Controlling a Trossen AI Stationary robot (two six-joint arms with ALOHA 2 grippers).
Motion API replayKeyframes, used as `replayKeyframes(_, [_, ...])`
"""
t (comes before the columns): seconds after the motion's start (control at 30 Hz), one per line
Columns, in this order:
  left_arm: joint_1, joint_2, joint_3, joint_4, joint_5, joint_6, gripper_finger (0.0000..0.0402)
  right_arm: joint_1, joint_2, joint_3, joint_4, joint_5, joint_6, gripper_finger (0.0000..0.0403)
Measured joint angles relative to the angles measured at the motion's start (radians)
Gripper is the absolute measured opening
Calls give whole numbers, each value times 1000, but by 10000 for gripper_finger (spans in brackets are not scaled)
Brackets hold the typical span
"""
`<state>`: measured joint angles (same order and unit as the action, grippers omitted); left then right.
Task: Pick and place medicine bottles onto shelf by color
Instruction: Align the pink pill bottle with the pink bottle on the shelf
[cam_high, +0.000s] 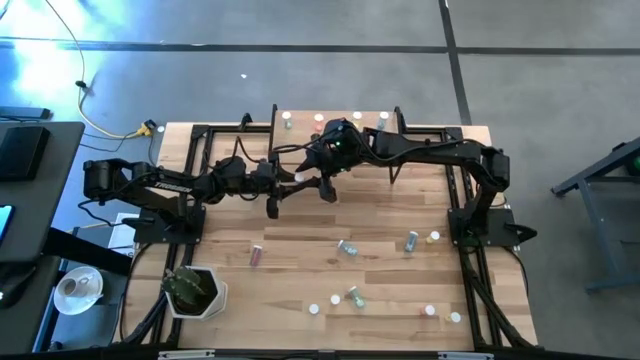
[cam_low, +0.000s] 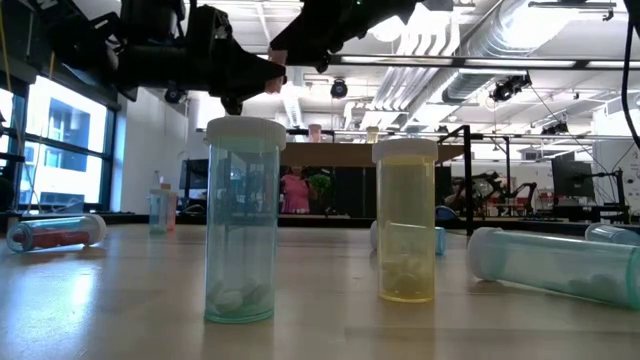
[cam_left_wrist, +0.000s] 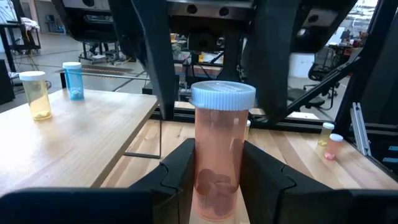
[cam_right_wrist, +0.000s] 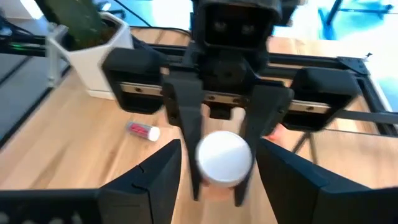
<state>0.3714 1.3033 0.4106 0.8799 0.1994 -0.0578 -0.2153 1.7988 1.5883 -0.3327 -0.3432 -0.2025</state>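
1. The bench is a wooden top in a black frame, with both dark arms reaching in to meet near its far middle.
2. The shelf stands at the far edge of the bench, with several small bottles upright on it.
3. A white planter sits at the near left corner.
4. The left end effector is clamped shut on a pink bottle, which it holds upright in the air by the body, white cap up.
5. The right end effector faces the left one, its fingers spread on either side of that bottle's cap, not closed on it.
6. Loose bottles lie scattered on the near half of the bench, among them a red one lying on its side and a teal one.
7. Closest to the low camera stand a teal bottle and a yellow bottle, both upright.
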Motion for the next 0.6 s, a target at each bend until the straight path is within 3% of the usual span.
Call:
replayKeyframes(0.3, [0,0,3,1,0,0,97,0,2,0,1,-6,-4,148])
replayKeyframes(0.6, [0,0,3,1,0,0,97,0,2,0,3,-8,-4,133])
